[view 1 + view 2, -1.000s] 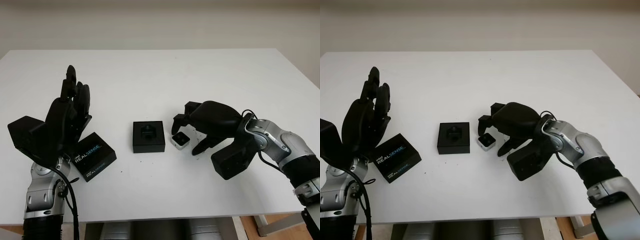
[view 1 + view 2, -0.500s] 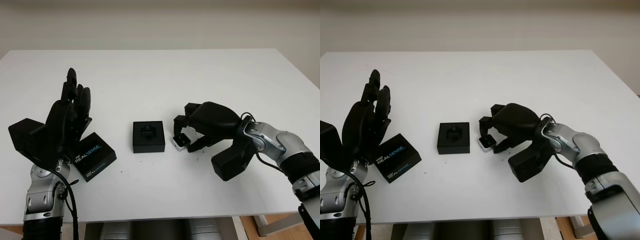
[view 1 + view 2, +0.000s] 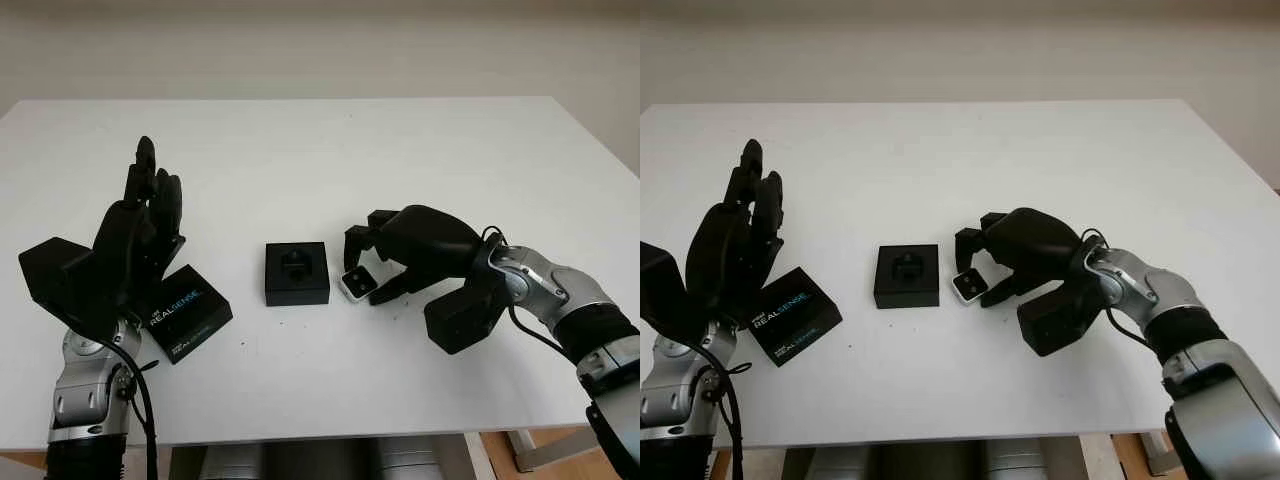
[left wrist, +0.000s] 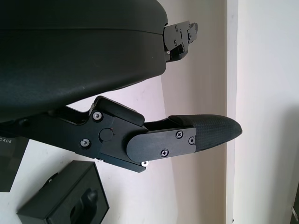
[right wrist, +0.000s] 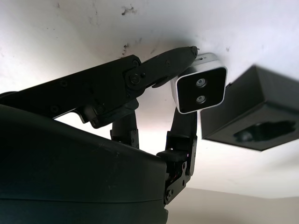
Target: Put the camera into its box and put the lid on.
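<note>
**Right hand grips the camera beside its open box**

Fingers (image 5: 154, 70) of the right hand (image 3: 400, 250) are closed around the small silver camera (image 3: 357, 283), pinching it between them; the right wrist view shows its dark front face with two lenses (image 5: 202, 89) held between two black fingertips. The camera sits just to the right of the black box (image 3: 297, 273), close to the box's right edge but not inside it, and looks tilted, with one end raised off the white table (image 3: 320, 140). Whether its lower edge touches the table cannot be told.

The box lies open near the middle of the table, its dark foam insert with a shaped recess facing up. The recess holds nothing of the camera.

Well to the left of the box lies the lid (image 3: 186, 312), a flat black piece printed with "REALSENSE", turned at an angle to the box's edges and apart from it.

The left hand (image 3: 135, 235) is open and holds nothing. It stands raised above the table on the far left side of the box, fingers pointing upward and away from the robot, its palm partly above the lid's left corner.
</note>
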You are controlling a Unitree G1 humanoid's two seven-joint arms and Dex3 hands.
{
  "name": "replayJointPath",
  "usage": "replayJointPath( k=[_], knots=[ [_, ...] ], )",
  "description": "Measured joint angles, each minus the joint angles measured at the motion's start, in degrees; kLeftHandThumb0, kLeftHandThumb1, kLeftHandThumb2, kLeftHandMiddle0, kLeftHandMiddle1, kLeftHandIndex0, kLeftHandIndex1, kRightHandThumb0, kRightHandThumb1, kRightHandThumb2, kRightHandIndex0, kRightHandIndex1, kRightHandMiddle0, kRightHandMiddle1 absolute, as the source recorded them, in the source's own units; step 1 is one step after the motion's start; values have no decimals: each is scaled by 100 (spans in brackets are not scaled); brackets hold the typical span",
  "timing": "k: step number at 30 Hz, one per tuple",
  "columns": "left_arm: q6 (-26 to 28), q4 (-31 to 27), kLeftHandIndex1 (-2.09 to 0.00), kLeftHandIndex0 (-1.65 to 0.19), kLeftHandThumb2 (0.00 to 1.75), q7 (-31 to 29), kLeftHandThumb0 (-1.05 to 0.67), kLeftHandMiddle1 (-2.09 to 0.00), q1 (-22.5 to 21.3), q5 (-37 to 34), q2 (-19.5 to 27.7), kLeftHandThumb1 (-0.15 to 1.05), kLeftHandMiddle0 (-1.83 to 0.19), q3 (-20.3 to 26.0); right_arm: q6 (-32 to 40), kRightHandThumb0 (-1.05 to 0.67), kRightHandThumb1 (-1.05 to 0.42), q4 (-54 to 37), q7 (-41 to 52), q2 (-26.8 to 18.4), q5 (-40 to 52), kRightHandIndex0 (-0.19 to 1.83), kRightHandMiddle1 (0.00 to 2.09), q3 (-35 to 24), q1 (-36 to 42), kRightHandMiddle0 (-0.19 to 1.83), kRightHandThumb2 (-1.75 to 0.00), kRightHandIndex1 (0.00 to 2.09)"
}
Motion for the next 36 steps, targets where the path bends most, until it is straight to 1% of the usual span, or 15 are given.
replayJointPath(
  k=[1, 4, 9, 12, 17, 23, 27, 36],
  knots=[
    [0, 0, 0, 19, 57, 1, -74, 0, 0, 3, 0, 105, 19, -1, 45, -43, -105, 3, 58, 13, 58, 22, 136, -19, 0, 36, -6, 204],
    [0, 0, 0, 19, 56, 13, -75, 0, 0, 3, 0, 105, 19, -2, 161, -43, -105, 2, 249, 35, 213, 23, 137, -94, 5, 36, -8, 200],
    [27, -7, 0, 19, 56, 21, -75, 0, 1, 4, 0, 105, 19, -7, 232, -42, -105, 79, 437, 88, 474, 29, 137, -200, 8, 37, -6, 193],
    [32, -9, 0, 19, 57, 15, -73, 0, 3, 3, 0, 105, 19, -7, 289, -42, -105, 163, 579, 123, 564, 28, 138, -237, 8, 36, -7, 193],
    [32, -10, 0, 19, 58, -3, -73, 0, 4, 4, 8, 105, 19, -7, 384, -41, -104, 227, 694, 128, 657, 29, 139, -286, 8, 36, -5, 208],
    [44, -9, 0, 19, 58, -16, -72, 0, 4, 2, 61, 105, 19, -5, 365, -42, -104, 325, 698, 151, 684, 32, 143, -302, 7, 37, -5, 209],
    [42, -9, 0, 19, 57, -24, -72, 0, 4, -1, 64, 105, 19, -4, 355, -42, -103, 337, 704, 176, 671, 31, 144, -301, 7, 38, -5, 209],
    [43, -6, 0, 19, 55, -29, -74, 0, 4, -14, 95, 105, 19, 3, 332, -42, -103, 156, 610, 165, 322, 24, 146, -231, 8, 37, -5, 208]
  ],
)
